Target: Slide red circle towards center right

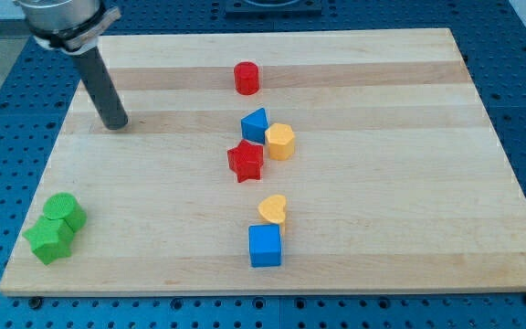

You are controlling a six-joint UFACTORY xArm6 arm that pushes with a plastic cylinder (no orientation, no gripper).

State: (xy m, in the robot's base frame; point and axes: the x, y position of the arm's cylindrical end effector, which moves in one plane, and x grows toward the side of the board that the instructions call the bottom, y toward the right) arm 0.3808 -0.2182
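The red circle [247,78] is a short red cylinder near the view's top, just left of the board's middle. My tip [115,125] rests on the board at the view's upper left, well to the left of the red circle and a little lower, apart from every block.
Below the red circle stand a blue triangle [255,125], a yellow hexagon-like block [281,142] and a red star [245,162] close together. Lower are a yellow heart [273,210] and a blue cube [265,246]. A green circle [66,211] and a green star [50,239] sit at the lower left. The wooden board [409,183] has blue surround.
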